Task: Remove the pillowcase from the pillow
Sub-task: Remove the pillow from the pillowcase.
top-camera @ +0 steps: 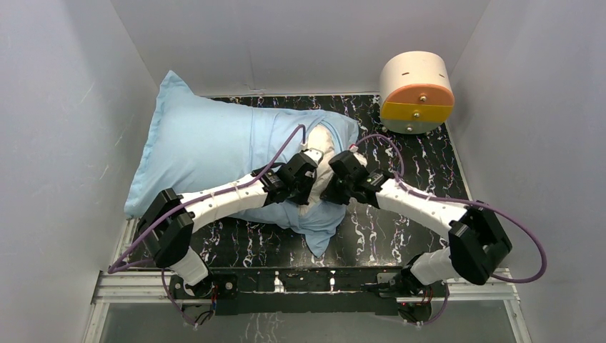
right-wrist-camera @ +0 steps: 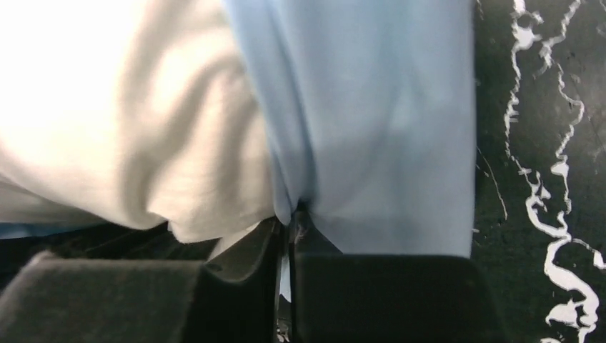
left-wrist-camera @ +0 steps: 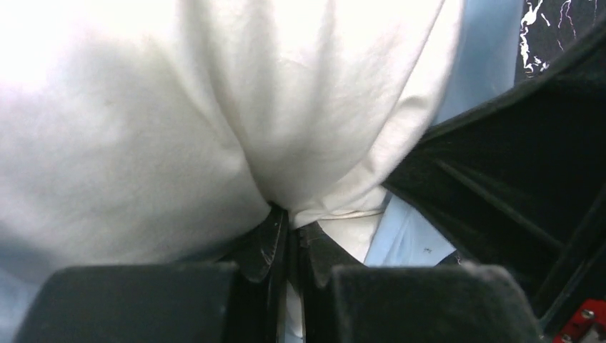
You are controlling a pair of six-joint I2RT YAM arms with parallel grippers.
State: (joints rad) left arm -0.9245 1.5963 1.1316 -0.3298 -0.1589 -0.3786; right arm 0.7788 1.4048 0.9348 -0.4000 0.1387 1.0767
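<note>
Pillowcase (top-camera: 207,150) fabric, light blue, is spread over the far left part of the worktop (top-camera: 407,214), its open end turned toward the middle, where the white pillow (top-camera: 323,151) is exposed. A fold of the pillow is pinched tight by the left gripper (left-wrist-camera: 289,221). The pillowcase edge is clamped in the right gripper (right-wrist-camera: 293,218). A round drum (top-camera: 416,93) is seen at the far right corner.

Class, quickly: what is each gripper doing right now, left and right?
Left gripper: closed, pinching a fold of the white pillow.
Right gripper: closed, pinching the light blue pillowcase.
</note>
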